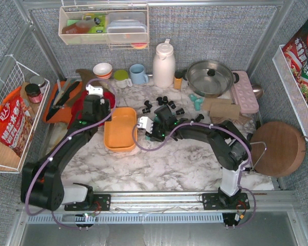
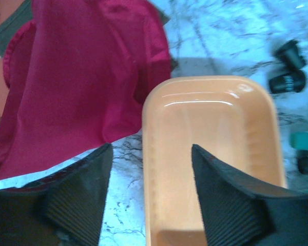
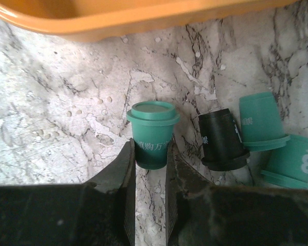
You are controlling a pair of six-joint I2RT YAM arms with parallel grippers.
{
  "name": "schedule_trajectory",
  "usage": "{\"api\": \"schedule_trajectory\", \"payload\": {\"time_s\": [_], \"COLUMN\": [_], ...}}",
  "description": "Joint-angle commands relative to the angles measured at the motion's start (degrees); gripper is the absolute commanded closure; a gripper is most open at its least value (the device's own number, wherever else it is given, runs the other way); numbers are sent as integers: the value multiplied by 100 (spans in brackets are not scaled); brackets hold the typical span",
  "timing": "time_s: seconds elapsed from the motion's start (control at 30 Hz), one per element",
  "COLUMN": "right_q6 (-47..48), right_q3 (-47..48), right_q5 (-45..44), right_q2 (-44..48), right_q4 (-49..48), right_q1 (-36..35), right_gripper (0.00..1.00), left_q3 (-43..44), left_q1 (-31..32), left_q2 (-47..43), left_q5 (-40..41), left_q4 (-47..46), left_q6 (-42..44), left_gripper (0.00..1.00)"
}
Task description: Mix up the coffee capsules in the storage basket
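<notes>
Holding one teal capsule [image 3: 153, 128] on the worktop [image 3: 66, 102] near the empty storage basket [image 2: 210, 118]: right gripper [image 3: 150, 154] jaws clamped low on it; left gripper [image 2: 151, 154] jaws apart, well above the basket and red cloth. Hazard: lift crooked and you may pop it into the black capsule [image 3: 220, 141].

Marble-patterned tabletop [image 1: 169, 164]. Back row, left to right: white-and-orange bowl [image 1: 102, 69], green cup [image 1: 121, 78], blue mug [image 1: 139, 74], tall white carafe [image 1: 164, 64], lidded steel pan [image 1: 210, 78]. Pink moulded tray [image 1: 245, 91] just right of the pan, cardboard box [image 1: 222, 108] in front of it. Red cloth [image 2: 82, 87] lies rumpled at left, beside a dark orange tray [image 1: 50, 114] of utensils. Round wooden board [image 1: 278, 148] at the far right. Wire basket [image 1: 28, 69] on the left wall holds a red snack bag [image 1: 13, 125].
</notes>
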State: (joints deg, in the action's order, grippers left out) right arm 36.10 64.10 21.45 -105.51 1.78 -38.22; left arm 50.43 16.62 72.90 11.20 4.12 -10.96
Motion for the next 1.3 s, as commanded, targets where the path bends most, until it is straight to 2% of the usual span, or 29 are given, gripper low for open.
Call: {"api": "schedule_trajectory", "payload": {"time_s": [0.0, 0.13, 0.2, 0.27, 0.43, 0.63, 0.83, 0.93, 1.17, 1.27], "right_q6": [-175, -609, -876, -1172, -1620, -1777, -1656, -1586, -1413, -1393], "right_q3": [-210, -807, -1242, -1727, -2351, -3173, -3647, -3651, -3655, -3682], "right_q5": [278, 211, 75, -78, -466, -1038, -1310, -1317, -1344, -1396], "right_q2": [550, 1307, 1774, 2211, 3097, 3825, 4128, 4237, 4342, 4352], "right_q4": [-167, -783, -1276, -1863, -2469, -3475, -4064, -4026, -3907, -3940], "right_q1": [-4, 5, 6, 4, 23, 24, 23, 24, 25, 19], "right_gripper": [88, 89, 89, 89, 89, 89, 89, 89, 89, 89], "left_q3": [-149, -214, -134, 72, 762, 1352, 592, 511, 190, 225], "left_q1": [15, 12, 15, 25, 185, 977, 1346, 1538, 1791, 1882], "left_q2": [-483, -675, -611, -413, 284, 1019, 914, 790, 686, 709], "left_q5": [-1366, -2343, -2700, -2923, -3055, -2331, -2973, -3128, -4189, -4488], "left_q4": [-375, -893, -1081, -1167, -1179, -1016, -1824, -1963, -2823, -2784], "left_q6": [16, -138, -218, -231, -129, 337, -228, -192, -786, -732], "left_gripper": [17, 3, 1, 1, 1, 1, 2, 4, 9, 9]}}
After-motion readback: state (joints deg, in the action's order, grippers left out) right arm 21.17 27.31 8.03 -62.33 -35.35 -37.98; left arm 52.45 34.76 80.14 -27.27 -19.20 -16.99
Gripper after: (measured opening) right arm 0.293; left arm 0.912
